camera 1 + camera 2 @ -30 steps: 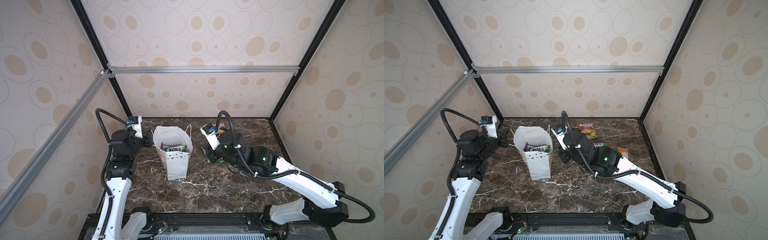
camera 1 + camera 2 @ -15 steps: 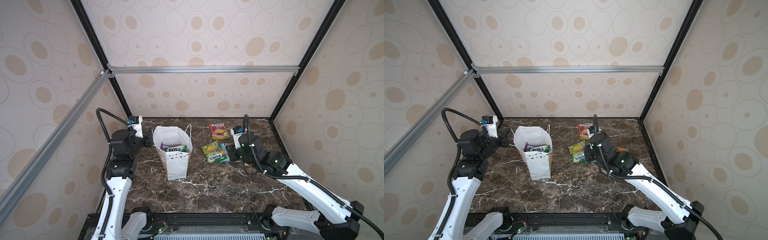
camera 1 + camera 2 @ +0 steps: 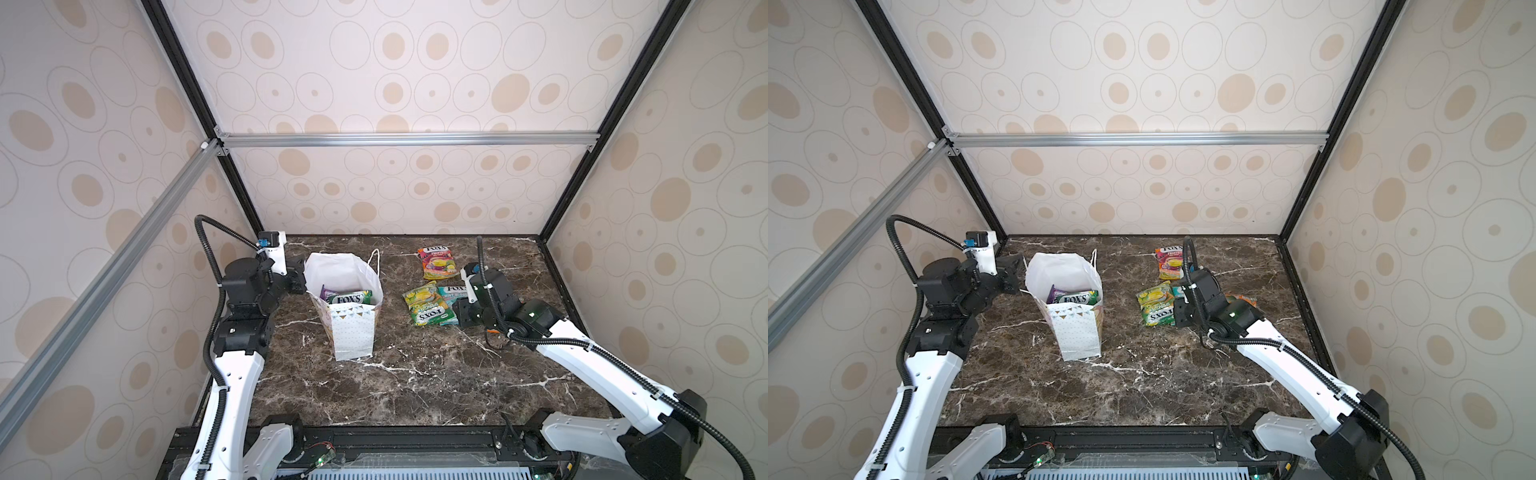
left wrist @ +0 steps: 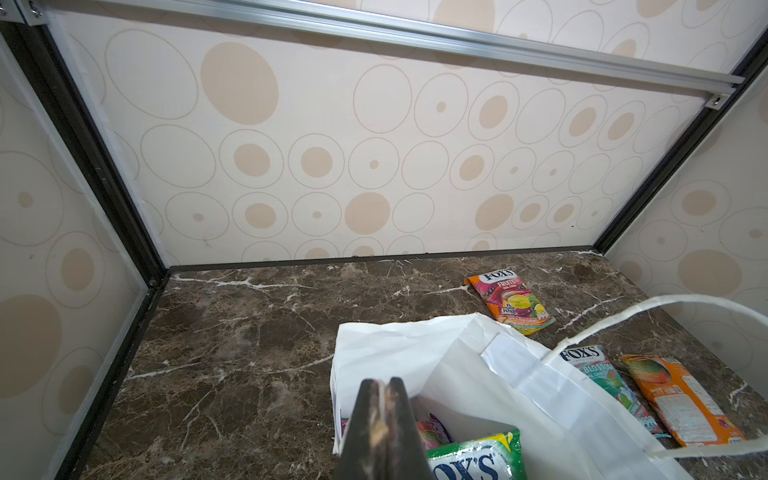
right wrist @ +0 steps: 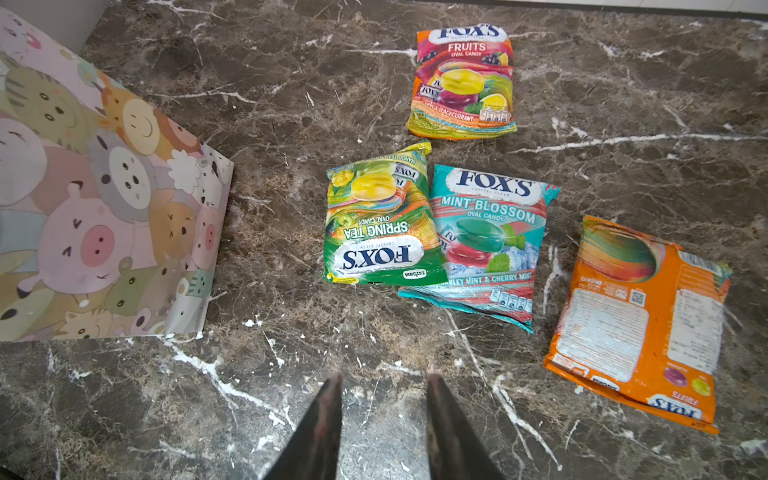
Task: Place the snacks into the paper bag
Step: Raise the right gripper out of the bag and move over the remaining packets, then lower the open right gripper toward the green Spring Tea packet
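Right jaws: spread apart and empty, poised over bare counter [image 5: 249, 395] at the near edge of the loose snacks.
Left jaws: pressed shut at the left rim of the paper bag [image 3: 353, 332], apparently pinching its paper edge.
Closest snacks: Spring Tea pouch [image 5: 380, 216] and Mint Blossom pouch [image 5: 490, 245], just on the far side of the right jaws. Spring Tea overlaps Mint Blossom's left edge.
Long axis: both run roughly near-to-far, in line with the way the right jaws point, so a grasp would likely take a near end.
Other loose snacks: Fruits pouch [image 5: 461, 79] farther back; orange pouch [image 5: 640, 324] face down to the right.
Bag: upright and open-mouthed, well apart to the left of the loose pouches. A green pouch [image 3: 349, 298] and a purple pouch [image 3: 326, 292] are already inside.
Nearer arm: the right one, by far; the carry would go leftward.
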Controlling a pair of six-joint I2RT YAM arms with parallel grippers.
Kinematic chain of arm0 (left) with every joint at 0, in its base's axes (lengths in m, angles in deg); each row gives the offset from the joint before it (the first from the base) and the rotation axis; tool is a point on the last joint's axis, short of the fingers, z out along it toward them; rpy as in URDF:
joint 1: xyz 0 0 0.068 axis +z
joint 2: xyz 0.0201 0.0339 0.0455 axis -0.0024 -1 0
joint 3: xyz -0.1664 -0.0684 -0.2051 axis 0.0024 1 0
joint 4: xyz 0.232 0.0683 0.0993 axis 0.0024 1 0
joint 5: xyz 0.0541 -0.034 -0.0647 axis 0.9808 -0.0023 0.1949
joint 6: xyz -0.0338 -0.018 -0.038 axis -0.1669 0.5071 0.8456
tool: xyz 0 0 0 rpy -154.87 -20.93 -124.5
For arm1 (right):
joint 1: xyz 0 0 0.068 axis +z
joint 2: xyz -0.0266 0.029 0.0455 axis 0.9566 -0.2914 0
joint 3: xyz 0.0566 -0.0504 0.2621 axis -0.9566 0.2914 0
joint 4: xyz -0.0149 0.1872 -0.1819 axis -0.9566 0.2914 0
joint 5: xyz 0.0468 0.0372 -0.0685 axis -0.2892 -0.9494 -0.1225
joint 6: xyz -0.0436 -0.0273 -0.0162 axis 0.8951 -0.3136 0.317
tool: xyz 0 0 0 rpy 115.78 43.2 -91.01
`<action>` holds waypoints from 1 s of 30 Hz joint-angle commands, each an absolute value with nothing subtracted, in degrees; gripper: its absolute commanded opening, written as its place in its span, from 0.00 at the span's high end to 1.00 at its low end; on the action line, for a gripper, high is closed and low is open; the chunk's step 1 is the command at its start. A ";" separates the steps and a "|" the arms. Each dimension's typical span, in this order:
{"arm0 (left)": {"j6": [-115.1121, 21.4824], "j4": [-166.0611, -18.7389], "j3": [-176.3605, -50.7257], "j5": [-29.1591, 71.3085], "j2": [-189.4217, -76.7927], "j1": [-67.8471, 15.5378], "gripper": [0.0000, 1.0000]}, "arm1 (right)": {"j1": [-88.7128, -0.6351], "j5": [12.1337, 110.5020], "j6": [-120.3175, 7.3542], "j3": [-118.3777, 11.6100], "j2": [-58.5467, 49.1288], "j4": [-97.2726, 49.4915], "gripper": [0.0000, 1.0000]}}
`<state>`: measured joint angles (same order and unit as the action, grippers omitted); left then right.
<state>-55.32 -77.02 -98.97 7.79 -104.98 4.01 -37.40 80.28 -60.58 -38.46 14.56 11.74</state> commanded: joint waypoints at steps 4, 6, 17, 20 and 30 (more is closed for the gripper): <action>-55.09 -79.39 -100.17 6.66 -105.45 4.36 1.00 | -40.64 76.75 -60.94 -35.93 11.57 8.45 0.64; -55.07 -79.46 -100.13 6.49 -105.71 4.35 1.00 | -41.38 75.59 -61.02 -35.64 10.48 7.26 0.64; -55.49 -78.78 -100.43 7.37 -106.05 4.37 1.00 | -43.68 71.28 -60.07 -38.12 2.04 7.10 0.61; -55.39 -79.05 -100.34 7.42 -105.93 4.35 1.00 | -43.63 71.17 -59.79 -38.37 1.14 6.98 0.61; -54.17 -80.24 -99.80 6.19 -105.81 4.36 1.00 | -45.84 70.95 -58.13 -36.96 -3.53 2.68 0.60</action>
<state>-54.84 -78.36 -98.97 7.14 -106.03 3.99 -45.27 71.49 -59.08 -36.60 -2.12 4.07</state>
